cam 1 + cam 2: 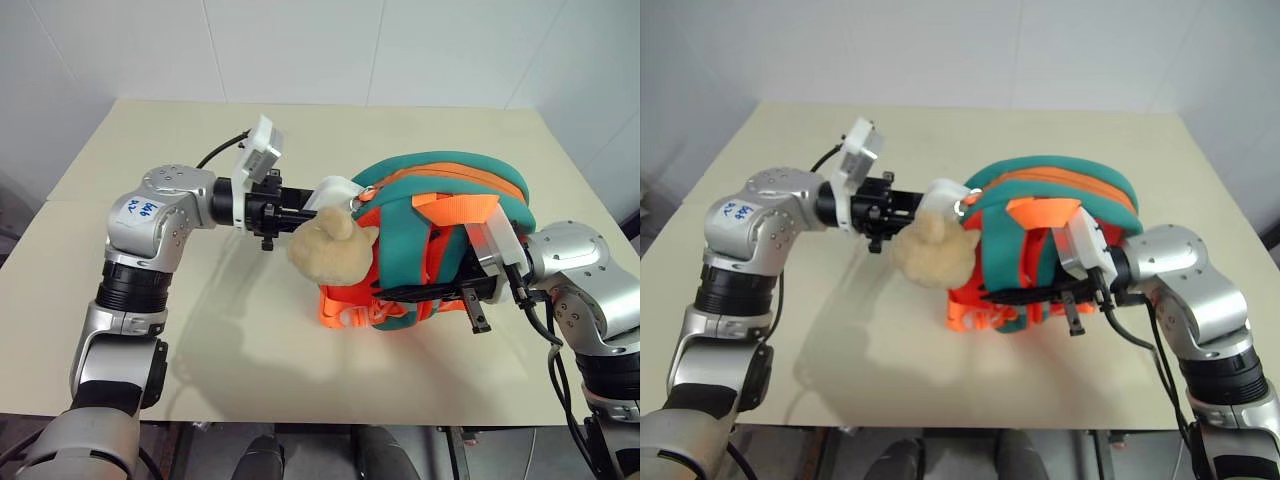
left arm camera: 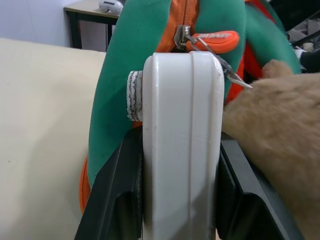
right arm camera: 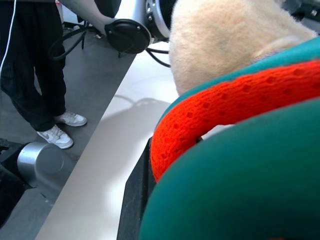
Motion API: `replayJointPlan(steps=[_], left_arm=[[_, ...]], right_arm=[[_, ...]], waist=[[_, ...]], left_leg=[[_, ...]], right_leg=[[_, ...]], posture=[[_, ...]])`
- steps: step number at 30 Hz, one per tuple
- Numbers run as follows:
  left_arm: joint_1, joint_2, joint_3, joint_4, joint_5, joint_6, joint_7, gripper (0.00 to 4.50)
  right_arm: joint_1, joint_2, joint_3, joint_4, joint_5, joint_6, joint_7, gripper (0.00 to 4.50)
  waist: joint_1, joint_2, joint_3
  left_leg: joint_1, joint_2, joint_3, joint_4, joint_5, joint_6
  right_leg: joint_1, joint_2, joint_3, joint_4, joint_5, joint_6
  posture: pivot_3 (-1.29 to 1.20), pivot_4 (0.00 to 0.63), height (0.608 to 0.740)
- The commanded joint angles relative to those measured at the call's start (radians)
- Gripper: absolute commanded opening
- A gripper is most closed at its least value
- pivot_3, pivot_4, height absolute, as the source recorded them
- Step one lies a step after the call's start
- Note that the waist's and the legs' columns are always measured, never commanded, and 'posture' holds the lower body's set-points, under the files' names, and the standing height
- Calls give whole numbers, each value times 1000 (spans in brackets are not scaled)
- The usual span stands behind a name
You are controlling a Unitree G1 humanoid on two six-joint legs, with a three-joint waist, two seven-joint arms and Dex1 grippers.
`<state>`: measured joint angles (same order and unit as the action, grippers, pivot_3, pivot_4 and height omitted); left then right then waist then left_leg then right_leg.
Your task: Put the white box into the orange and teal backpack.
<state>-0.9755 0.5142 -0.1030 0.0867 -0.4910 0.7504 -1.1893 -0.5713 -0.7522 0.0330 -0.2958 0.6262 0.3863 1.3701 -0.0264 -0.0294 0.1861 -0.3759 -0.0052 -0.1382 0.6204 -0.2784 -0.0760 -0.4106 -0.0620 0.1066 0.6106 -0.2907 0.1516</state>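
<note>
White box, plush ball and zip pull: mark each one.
white box [image 2: 182, 145], left wrist view, on its glossy narrow edge.
plush ball [image 1: 325, 250], left eye view, on the middle of its tan fur.
zip pull [image 2: 216, 40], left wrist view, on its orange tab.

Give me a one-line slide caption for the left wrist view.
Left gripper holds the white box end-on against the zip opening of the orange and teal backpack, plush ball alongside.

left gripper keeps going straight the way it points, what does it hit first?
Likely the orange and teal backpack: the white box clamped in the left gripper already has its tip at the zip.
</note>
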Motion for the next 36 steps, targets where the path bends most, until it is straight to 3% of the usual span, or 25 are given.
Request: replayJointPlan(steps=[1,6,14,15,23,36], left_arm=[[-23,-40,-78,-128,-29,55,-1,1324],[-21,-92,-102,-180,-12,96,90,1324],[-10,-90,-162,-163,86,54,155,1323],[-12,-84,-169,-165,96,51,156,2041],[-41,-66,-157,-186,75,106,150,4360],[-77,-58,-48,-208,0,177,162,4470]], right_arm=[[-20,16,-2,15,-19,-21,-26,474],[-25,30,2,21,-29,-29,-26,474],[-25,38,5,24,-38,-31,-26,474],[-26,39,5,24,-38,-31,-26,474],[-31,48,8,37,-52,-39,-20,474],[-32,53,34,49,-84,-49,-26,474]], waist=[[0,0,0],[-1,0,0],[0,0,0],[-1,0,0],[-1,0,0],[-3,0,0]], left_leg=[[0,0,0,0,0,0],[0,0,0,0,0,0],[0,0,0,1,0,0],[0,0,0,1,0,0],[1,0,0,1,0,0],[0,0,0,1,0,0]], right_leg=[[0,0,0,0,0,0],[0,0,0,0,0,0],[0,0,0,0,0,0],[1,0,0,0,0,0],[1,0,0,0,0,0],[0,0,0,0,0,0]], posture=[[0,150,740],[0,150,740],[0,150,740],[0,150,740],[0,150,740],[0,150,740]])
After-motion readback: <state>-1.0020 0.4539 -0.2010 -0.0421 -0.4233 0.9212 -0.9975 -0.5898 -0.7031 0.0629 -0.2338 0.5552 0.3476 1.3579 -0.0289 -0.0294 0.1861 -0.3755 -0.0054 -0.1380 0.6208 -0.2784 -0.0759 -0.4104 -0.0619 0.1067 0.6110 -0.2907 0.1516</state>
